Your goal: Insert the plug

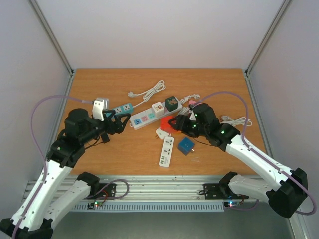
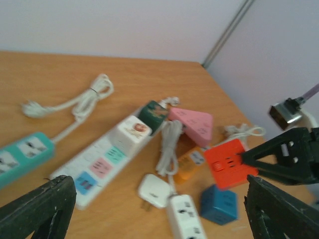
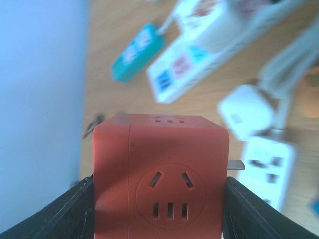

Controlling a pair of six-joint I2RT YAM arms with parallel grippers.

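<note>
My right gripper is shut on a red cube plug, black fingers pressed on both its sides. A metal prong sticks out of its right side. From above, the red cube hangs just over the table's middle in the right gripper. My left gripper stands open with nothing between its fingers, beside the teal power strip. In the left wrist view the left gripper faces the red cube and a long white power strip.
A short white power strip, a blue cube and a white adapter lie near the red cube. A green cube and a white cube sit on the long strip. Pink socket, white cables.
</note>
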